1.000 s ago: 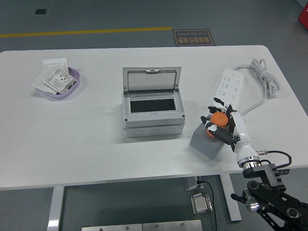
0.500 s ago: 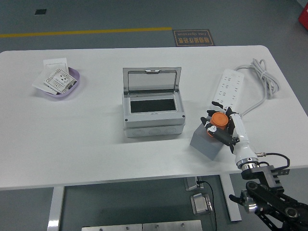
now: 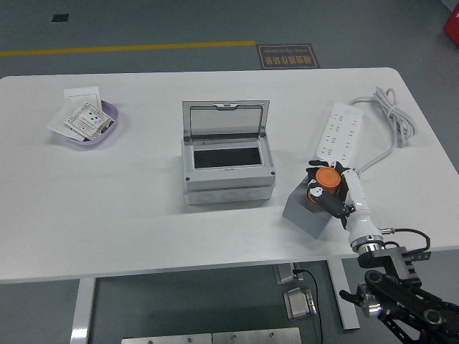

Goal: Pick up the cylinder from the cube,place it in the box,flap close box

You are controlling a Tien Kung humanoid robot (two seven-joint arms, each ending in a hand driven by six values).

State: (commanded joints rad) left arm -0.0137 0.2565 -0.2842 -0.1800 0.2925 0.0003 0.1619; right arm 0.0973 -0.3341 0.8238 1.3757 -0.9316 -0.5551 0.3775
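Observation:
An orange cylinder (image 3: 326, 179) is held in my right hand (image 3: 328, 188), whose black fingers are curled around it just above the grey cube (image 3: 305, 213). The cube lies at the right front of the white table (image 3: 143, 215). The grey box (image 3: 228, 166) stands in the middle of the table with its clear flap lid (image 3: 226, 118) raised upright at the back and its dark inside showing. The hand is to the right of the box, about a hand's width from it. My left arm is out of view.
A white power strip (image 3: 338, 132) with its cable (image 3: 391, 118) lies behind my right hand. A purple bowl (image 3: 97, 123) with white cards stands at the far left.
My right hand with the orange cylinder has barely moved over the cube; the forearm has shifted a little. The box and the rest have not moved.

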